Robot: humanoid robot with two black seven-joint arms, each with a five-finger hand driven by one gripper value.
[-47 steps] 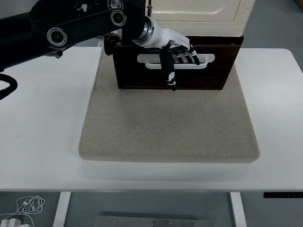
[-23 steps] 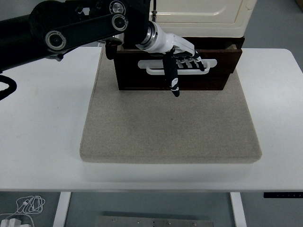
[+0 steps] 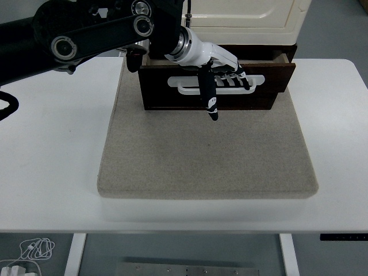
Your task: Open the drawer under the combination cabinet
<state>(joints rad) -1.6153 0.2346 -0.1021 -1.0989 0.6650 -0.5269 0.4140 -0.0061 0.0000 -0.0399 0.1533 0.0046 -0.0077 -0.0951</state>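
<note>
Hooked by four fingers through the white handle (image 3: 215, 81), left hand (image 3: 221, 66) draws the dark drawer (image 3: 172, 95) a little farther out from under the cream cabinet (image 3: 241, 14) than a second ago, opening underway, not yet finished.

Beige mat (image 3: 207, 155) spread across white counter (image 3: 52, 172), coiled white cable (image 3: 31, 251) on the floor below, at lower left
</note>
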